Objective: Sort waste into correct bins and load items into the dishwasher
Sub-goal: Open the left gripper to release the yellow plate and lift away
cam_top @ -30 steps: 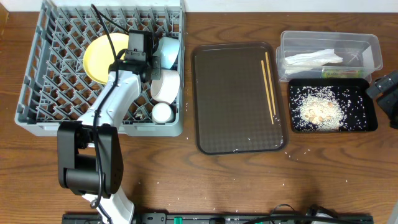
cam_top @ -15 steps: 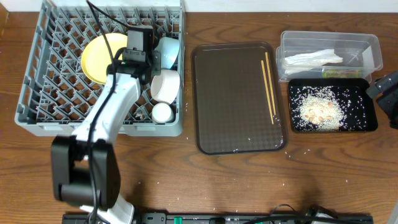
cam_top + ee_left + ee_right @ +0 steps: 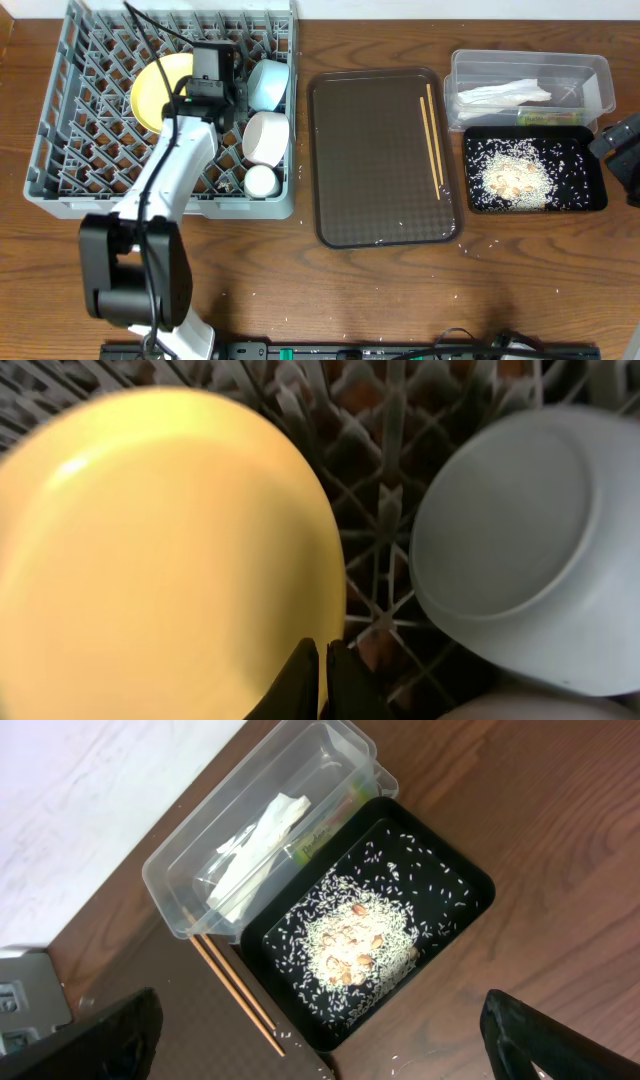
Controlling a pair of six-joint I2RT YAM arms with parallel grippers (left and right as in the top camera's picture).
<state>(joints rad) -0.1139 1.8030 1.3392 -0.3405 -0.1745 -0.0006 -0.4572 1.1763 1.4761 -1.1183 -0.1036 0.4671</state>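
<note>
The grey dishwasher rack (image 3: 60, 130) holds the yellow plate (image 3: 152, 92), the light-blue bowl (image 3: 270, 83), the white bowl (image 3: 267, 137) and the white cup (image 3: 261, 181). My left gripper (image 3: 218, 72) holds the plate by its right rim. Its jaws are shut (image 3: 322, 660) on the plate (image 3: 150, 560), with its rim between them. The chopsticks (image 3: 432, 135) lie on the brown tray (image 3: 370, 180). The clear tub (image 3: 600, 70) holds the napkin (image 3: 505, 95) and wrapper (image 3: 545, 117). Rice (image 3: 515, 175) fills the black tray (image 3: 592, 197). My right gripper (image 3: 320, 1060) hangs open above it.
A few rice grains are scattered on the brown tray's front edge and on the wooden table near it. The right arm (image 3: 625, 145) sits at the table's right edge, beside the black tray.
My left gripper has risen a little over the rack, staying shut. The right arm has not moved.
</note>
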